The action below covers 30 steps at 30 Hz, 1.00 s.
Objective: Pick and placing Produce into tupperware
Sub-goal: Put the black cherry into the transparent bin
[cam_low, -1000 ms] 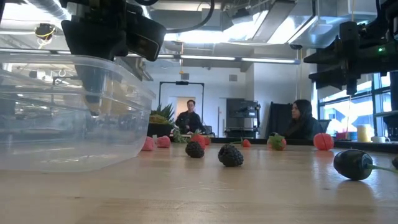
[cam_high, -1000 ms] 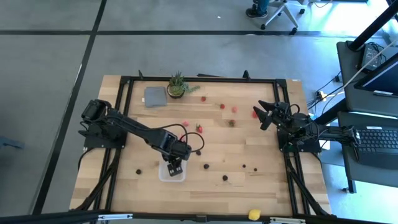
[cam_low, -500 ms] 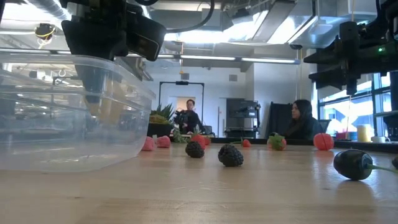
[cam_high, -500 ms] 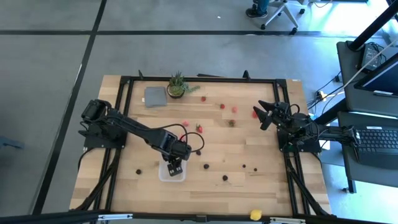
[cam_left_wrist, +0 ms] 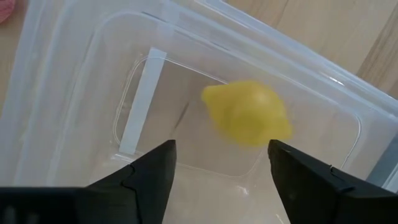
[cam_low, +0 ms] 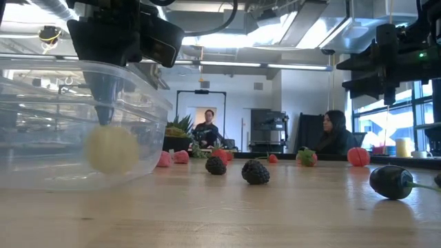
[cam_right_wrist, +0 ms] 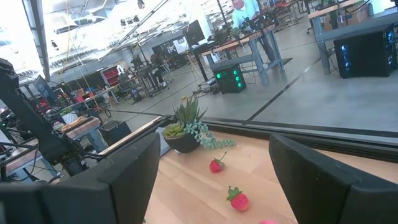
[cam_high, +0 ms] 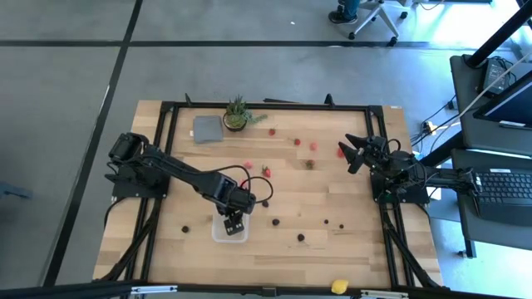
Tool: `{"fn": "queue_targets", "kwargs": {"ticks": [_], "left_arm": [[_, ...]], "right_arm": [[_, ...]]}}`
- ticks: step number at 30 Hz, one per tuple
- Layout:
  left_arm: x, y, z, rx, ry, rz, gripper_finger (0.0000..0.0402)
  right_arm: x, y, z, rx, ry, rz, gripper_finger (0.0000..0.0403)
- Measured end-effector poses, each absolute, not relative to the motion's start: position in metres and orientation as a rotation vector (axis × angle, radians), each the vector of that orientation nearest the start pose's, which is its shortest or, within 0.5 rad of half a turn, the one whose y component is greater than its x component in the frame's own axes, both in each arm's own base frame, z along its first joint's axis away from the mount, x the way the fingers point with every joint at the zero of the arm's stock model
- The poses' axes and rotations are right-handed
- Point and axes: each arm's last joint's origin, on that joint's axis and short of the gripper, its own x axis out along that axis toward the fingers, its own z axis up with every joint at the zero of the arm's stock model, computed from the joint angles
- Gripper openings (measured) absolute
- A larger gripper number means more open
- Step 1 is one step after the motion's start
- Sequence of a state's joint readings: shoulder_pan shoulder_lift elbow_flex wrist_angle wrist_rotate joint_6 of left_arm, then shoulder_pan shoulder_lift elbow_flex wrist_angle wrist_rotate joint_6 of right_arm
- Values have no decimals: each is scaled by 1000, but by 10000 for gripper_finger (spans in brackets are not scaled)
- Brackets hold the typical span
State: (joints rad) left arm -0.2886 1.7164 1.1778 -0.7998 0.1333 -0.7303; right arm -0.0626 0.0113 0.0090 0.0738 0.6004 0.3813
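Note:
The clear tupperware (cam_high: 230, 230) stands on the wooden table near its near edge. My left gripper (cam_high: 234, 223) hangs open above it, fingers reaching down into the tub (cam_low: 41, 138). A yellow lemon piece (cam_left_wrist: 249, 113) sits blurred inside the tub (cam_left_wrist: 74, 74), below the fingers and apart from them; the low view shows the lemon (cam_low: 112, 148) near the tub's floor. Red strawberries (cam_high: 267, 172) and dark berries (cam_high: 274, 222) lie scattered on the table. My right gripper (cam_high: 347, 154) waits open above the table's right side.
A green potted plant (cam_high: 237, 114) and a flat grey square (cam_high: 207, 129) sit near the far edge. Another lemon piece (cam_high: 339, 286) lies at the near edge. Dark berries (cam_low: 255, 171) lie right of the tub. Two people show in the room beyond.
A yellow lemon piece has come into view low inside the tub under my left gripper, blurred as it falls. Both arms have stayed where they were.

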Motion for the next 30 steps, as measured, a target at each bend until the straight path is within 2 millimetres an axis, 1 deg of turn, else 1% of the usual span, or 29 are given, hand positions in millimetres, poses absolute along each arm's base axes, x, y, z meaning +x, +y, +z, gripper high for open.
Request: {"fn": "queue_targets", "kwargs": {"ticks": [3,5,8,11,13,16,19,20,22,25,30], "left_arm": [[307,-95,197,-507,1401,145,253],[305,-95,201,-512,1397,136,251],[297,-94,219,-534,1351,136,248],[283,-90,243,-549,1267,191,248],[270,-87,259,-588,1232,241,248],[251,-83,277,-760,1206,357,248],[232,-84,287,-1012,1189,570,248],[227,-87,288,-1074,1192,637,248],[215,-95,287,-1143,1217,760,248],[200,-110,283,-1173,1257,928,248],[184,-141,278,-1279,1217,1061,248]], "right_arm": [[91,-22,172,386,-196,-642,303],[91,-22,172,386,-196,-642,303],[91,-22,172,386,-196,-641,303],[91,-22,172,386,-196,-641,303],[91,-22,172,386,-196,-642,303],[91,-22,172,386,-196,-642,303],[91,-22,172,386,-196,-641,303],[91,-22,172,386,-196,-642,303],[91,-22,172,386,-196,-641,303],[91,-22,172,386,-196,-641,303],[91,-22,172,386,-196,-642,303]]}}
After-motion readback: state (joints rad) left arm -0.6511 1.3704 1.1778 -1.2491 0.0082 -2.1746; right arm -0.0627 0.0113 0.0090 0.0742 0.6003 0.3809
